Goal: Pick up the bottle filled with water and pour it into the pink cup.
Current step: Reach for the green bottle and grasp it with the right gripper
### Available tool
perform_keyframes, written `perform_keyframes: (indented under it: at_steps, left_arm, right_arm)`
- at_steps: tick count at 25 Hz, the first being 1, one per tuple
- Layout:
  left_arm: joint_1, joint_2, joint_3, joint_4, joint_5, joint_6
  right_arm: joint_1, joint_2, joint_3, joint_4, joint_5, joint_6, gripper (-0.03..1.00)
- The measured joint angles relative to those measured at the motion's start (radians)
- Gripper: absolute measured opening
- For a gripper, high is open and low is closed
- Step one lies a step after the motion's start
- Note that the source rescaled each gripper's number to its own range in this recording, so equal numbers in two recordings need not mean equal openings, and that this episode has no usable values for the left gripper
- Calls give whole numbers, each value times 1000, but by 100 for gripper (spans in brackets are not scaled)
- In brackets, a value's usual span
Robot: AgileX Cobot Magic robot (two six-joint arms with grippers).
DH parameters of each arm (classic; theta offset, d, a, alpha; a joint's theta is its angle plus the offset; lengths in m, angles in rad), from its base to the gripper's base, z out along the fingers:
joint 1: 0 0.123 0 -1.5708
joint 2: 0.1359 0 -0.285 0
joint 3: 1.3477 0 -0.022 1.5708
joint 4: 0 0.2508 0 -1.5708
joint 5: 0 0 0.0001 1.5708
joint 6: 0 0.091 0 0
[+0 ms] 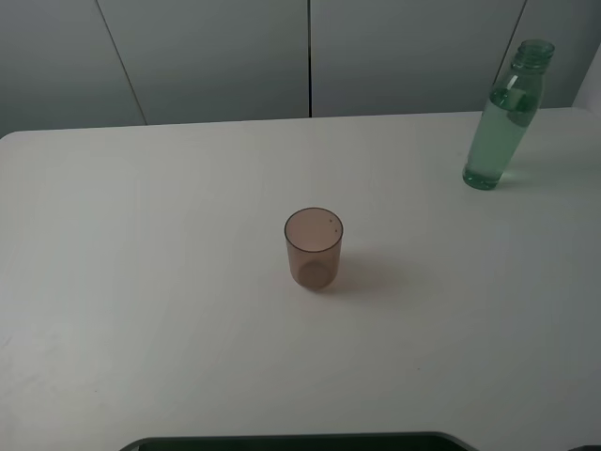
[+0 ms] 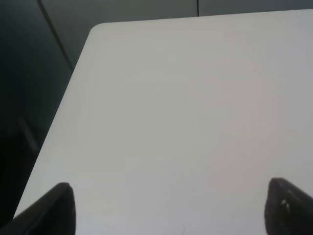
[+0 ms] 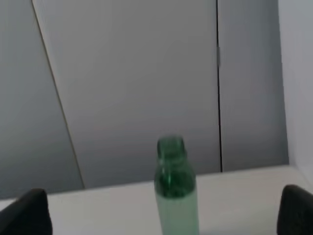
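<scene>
The left end effector point(image 2: 173, 208), over bare white desk point(image 1: 141, 282), and the right end effector point(image 3: 161, 215) both have their dark fingers spread wide, holding nothing. The pink cup point(image 1: 314, 246) stands upright at the centre of the exterior frame. The green bottle point(image 1: 502, 122), uncapped and upright, stands at upper right near the desk's far edge, well apart from the cup.

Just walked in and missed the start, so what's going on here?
Nothing is held yet. The bottle stands uncapped near the table's far right corner, with the pink cup upright mid-table, well apart from it. The right gripper is open and faces the bottle without touching it; the left gripper is open over bare table. Pouring has not begun.
</scene>
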Motion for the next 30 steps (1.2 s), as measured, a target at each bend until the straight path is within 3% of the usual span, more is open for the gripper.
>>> perform_keyframes:
  at_steps: [5,8,12,16,22,30]
  left_arm:
    - [0,0,0,0,0,0]
    - [0,0,0,0,0,0]
    - [0,-2,0,0,0,0]
    - [0,-2,0,0,0,0]
    - [0,-2,0,0,0,0]
    - [0,-2,0,0,0,0]
  right_arm:
    - [0,186,89,-54,-352,13,100]
    - [0,330,153,-143,-563,97,100]
    - [0,524,162,-232,-704,223,100]
    - [53,725,162,-263,-842,248,100]
    - [172,954,162,-122,-1065,54,100]
    - [189,1152,203,31,-1223,-33,100]
